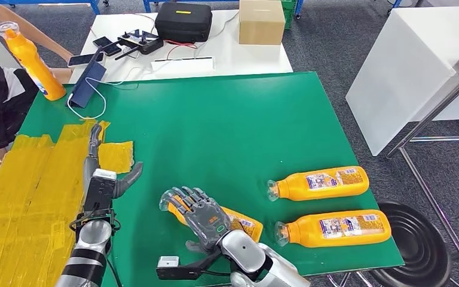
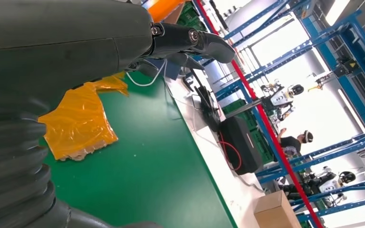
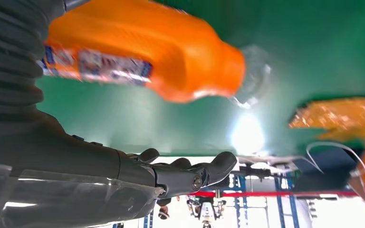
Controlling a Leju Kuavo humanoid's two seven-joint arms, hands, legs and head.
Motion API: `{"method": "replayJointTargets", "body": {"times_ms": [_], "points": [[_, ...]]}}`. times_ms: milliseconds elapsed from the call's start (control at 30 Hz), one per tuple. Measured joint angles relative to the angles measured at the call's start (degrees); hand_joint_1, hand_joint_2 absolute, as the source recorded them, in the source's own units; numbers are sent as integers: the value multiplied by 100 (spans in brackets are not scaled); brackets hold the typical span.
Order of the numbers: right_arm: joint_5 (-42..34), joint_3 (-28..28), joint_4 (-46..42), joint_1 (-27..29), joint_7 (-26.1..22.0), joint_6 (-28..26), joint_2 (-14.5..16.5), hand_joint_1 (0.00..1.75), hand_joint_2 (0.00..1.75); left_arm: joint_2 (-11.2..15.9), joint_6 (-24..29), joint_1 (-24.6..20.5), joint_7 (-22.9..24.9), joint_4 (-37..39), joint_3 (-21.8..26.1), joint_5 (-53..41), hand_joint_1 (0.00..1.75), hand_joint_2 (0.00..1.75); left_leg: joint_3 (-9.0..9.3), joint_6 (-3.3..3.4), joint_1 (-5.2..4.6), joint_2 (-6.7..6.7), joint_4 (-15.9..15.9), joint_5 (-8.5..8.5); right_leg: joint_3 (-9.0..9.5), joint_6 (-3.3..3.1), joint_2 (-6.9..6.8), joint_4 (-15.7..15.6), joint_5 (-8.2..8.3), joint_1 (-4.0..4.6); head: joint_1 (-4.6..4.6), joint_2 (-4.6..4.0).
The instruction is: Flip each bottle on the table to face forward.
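Right hand spread over orange bottle

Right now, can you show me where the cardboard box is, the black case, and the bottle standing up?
cardboard box (image 1: 262, 21), head view, on its front face.
black case (image 1: 183, 21), head view, on the middle of its lid.
standing bottle (image 1: 36, 64), head view, on its orange body below the neck.

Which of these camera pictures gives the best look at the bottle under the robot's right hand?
The right wrist view: the bottle is close, showing orange body, label strip and clear cap, though blurred. In the head view the right hand covers much of it. The left wrist view looks along the green table instead.
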Motion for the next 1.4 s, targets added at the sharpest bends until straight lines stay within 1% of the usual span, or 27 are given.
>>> {"method": "replayJointTargets", "body": {"times_ms": [100, 233, 333, 467, 600, 700, 867, 1000, 1067, 1167, 1333, 1400], "points": [[263, 18, 54, 72, 221, -66, -49, 0, 175, 2, 16, 64, 17, -68, 20, 0, 0, 175, 0, 0, 0, 0, 0, 0, 0, 0, 0, 0, 0, 0, 0, 0], [905, 18, 67, 273, 733, -217, -118, 0, 175, 8, 38, 198, 44, -208, 62, 0, 0, 175, 0, 0, 0, 0, 0, -1, -1, 0, 0, 0, -1, 0, 0, 0], [1317, -26, 83, 392, 1053, -191, -158, 0, 175, 11, 45, 269, 73, -312, 97, -5, 0, 175, -1, 0, 0, 0, 0, -1, -2, 0, 0, -1, -1, 0, 0, 0], [1570, -130, 129, 469, 1229, -160, -189, 0, 175, 19, 46, 318, 100, -408, 121, -19, 0, 175, 0, 0, 0, 0, 0, -1, 0, 0, 0, -1, -1, 0, 0, 0], [1890, -297, 174, 542, 1527, -82, -162, 0, 0, 21, 31, 339, 152, -479, 143, -48, 0, 175, 3, 0, 0, 0, 0, -1, 2, 0, 0, -1, -1, 0, 0, 0], [2010, -458, 309, 553, 1715, 45, -119, 0, 0, 21, 3, 356, 204, -527, 153, -59, 0, 175, 9, 0, 0, 1, 0, -1, 5, 0, 1, -2, -1, 0, 0, 0], [2086, -663, 537, 539, 1792, 38, -26, 0, 0, 21, -25, 364, 241, -554, 164, -77, 0, 175, 18, 0, 0, 2, -1, -1, 13, 0, 1, -2, -1, 0, -1, 0], [2150, -811, 724, 529, 1852, 51, 123, 0, 0, 19, -36, 370, 304, -555, 168, -136, 0, 175, 21, 0, 0, 2, -1, -1, 16, 0, 1, -2, 0, 0, -1, 0], [2087, -877, 850, 484, 1814, 145, 208, 0, 0, 19, -45, 372, 332, -555, 166, -162, 0, 175, 27, 0, 0, 7, -1, -1, 20, -1, 2, -2, 0, 1, -1, 0], [1856, -963, 1072, 333, 1623, 299, 316, 0, 0, 17, -73, 370, 349, -555, 156, -181, 0, 175, 46, 0, 0, 20, -1, -2, 33, -1, 6, -4, 0, 1, -1, 1], [1760, -1034, 1287, 203, 1523, 341, 402, 0, 0, 16, -96, 369, 359, -555, 148, -193, 0, 175, 58, 0, 0, 23, -2, -3, 43, -1, 7, -7, 0, 0, -1, 0], [1640, -1050, 1352, 157, 1384, 401, 419, 0, 0, 16, -103, 365, 359, -549, 145, -204, 0, 175, 62, 0, 0, 28, -2, -3, 44, -2, 8, -7, 1, 0, 1, 0]]}}
